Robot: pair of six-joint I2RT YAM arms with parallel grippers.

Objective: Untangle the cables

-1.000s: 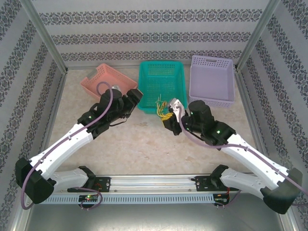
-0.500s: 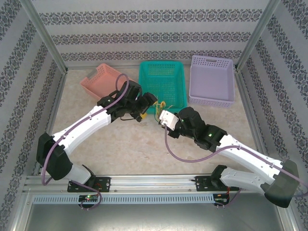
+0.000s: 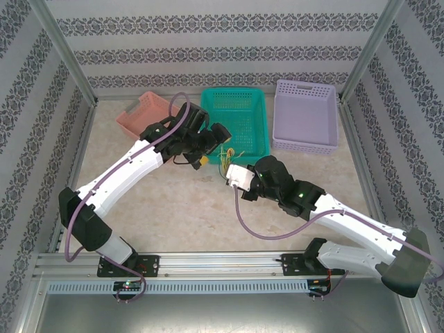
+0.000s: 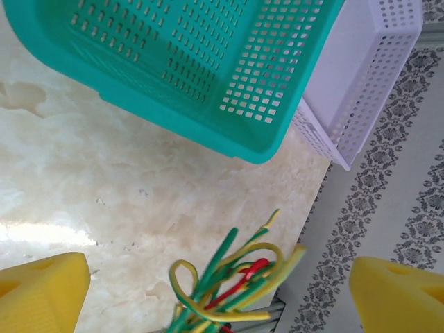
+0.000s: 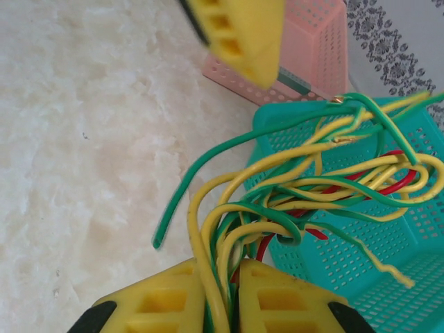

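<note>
From above, the cables are a small yellow and green bunch just off the near left corner of the teal basket. The left gripper is on their left and the right gripper on their near side. A pink basket stands to the left and a purple basket to the right. The jaws are too small to judge here.

The left wrist camera settles its own state: its yellow fingers are spread wide and released, with the bunch between them, untouched.

The right wrist camera shows its fingers clenched on the strands, which fan out in loops over the table and the teal basket's rim. Red strands show among the yellow and green.
</note>
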